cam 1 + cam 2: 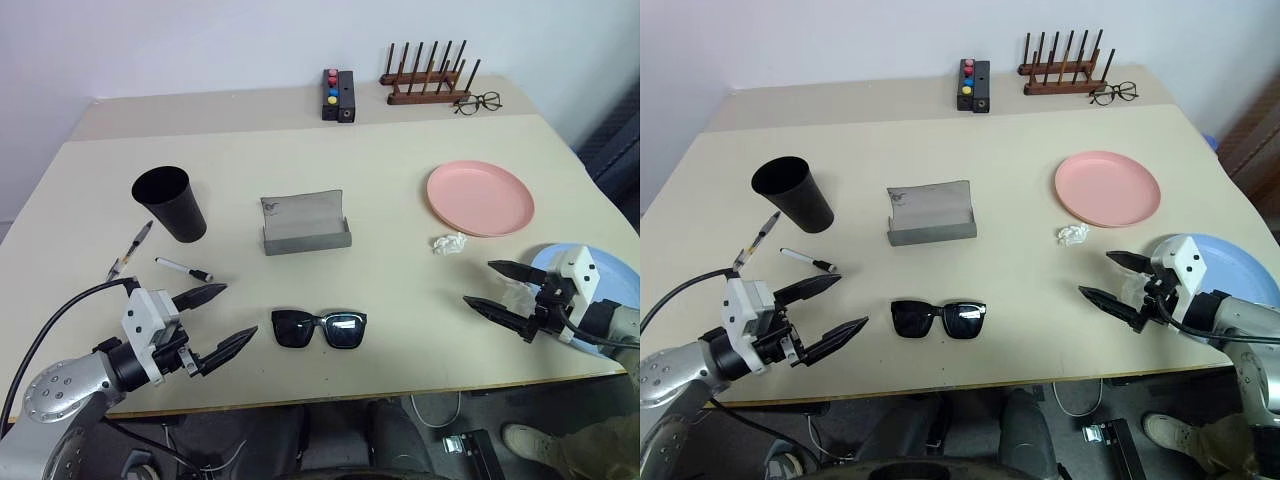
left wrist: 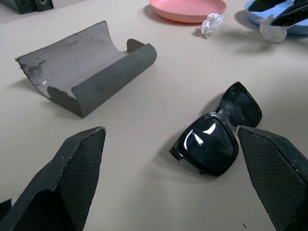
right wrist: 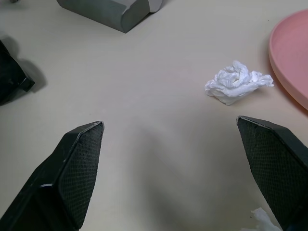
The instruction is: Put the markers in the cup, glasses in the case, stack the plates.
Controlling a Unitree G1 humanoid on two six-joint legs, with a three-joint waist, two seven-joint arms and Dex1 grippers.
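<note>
Black sunglasses [image 1: 320, 329] lie near the table's front edge, also seen as the glasses [image 2: 217, 132] in the left wrist view. Behind them the grey case [image 1: 305, 224] stands hinged open. The black cup [image 1: 170, 203] is upright at the left, with a dark marker [image 1: 131, 248] and a white marker [image 1: 183, 268] lying in front of it. The pink plate [image 1: 480, 197] sits at the right; the blue plate [image 1: 1230, 270] lies at the front right corner. My left gripper [image 1: 227, 318] is open, left of the sunglasses. My right gripper [image 1: 494, 285] is open beside the blue plate.
A crumpled white tissue [image 1: 449, 242] lies in front of the pink plate, and another tissue [image 2: 272, 32] sits by the blue plate. At the back stand a wooden rack [image 1: 428, 76], wire-framed spectacles [image 1: 478, 102] and a black box with coloured buttons [image 1: 338, 95].
</note>
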